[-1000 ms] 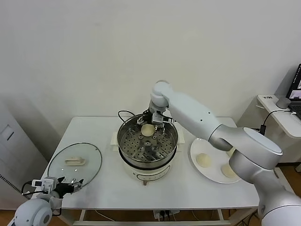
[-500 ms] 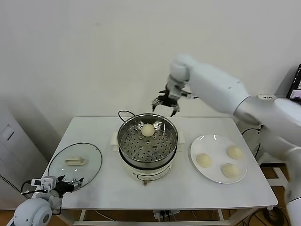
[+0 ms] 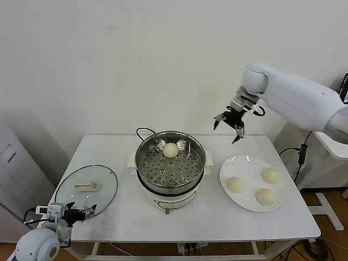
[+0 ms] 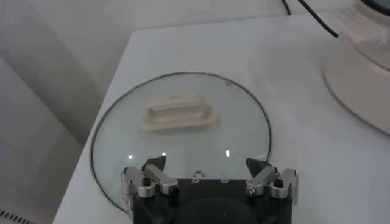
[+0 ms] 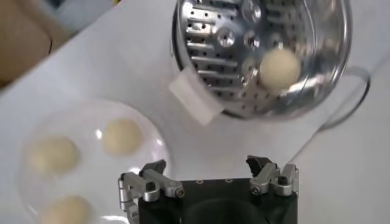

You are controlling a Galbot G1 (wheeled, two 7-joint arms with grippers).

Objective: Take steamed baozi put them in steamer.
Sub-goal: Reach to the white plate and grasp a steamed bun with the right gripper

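Note:
The steel steamer (image 3: 171, 166) stands mid-table on its white base. One cream-white baozi (image 3: 171, 150) lies on its perforated tray at the far side; it also shows in the right wrist view (image 5: 279, 67). Three more baozi (image 3: 235, 185) (image 3: 270, 175) (image 3: 265, 196) lie on the white plate (image 3: 246, 162) to the right. My right gripper (image 3: 230, 123) is open and empty, raised in the air between the steamer and the plate, above the table's back edge. My left gripper (image 3: 81, 212) is open and empty, low at the front left corner by the glass lid.
A round glass lid (image 3: 87, 189) with a cream handle lies flat at the left of the table, seen close in the left wrist view (image 4: 180, 131). A black cord (image 3: 142, 130) runs behind the steamer. A side desk with a laptop (image 3: 340, 109) stands at the right.
My right gripper has let go of the baozi inside the steamer, lifted out open, and swung right and up toward the plate. The left arm has not moved.

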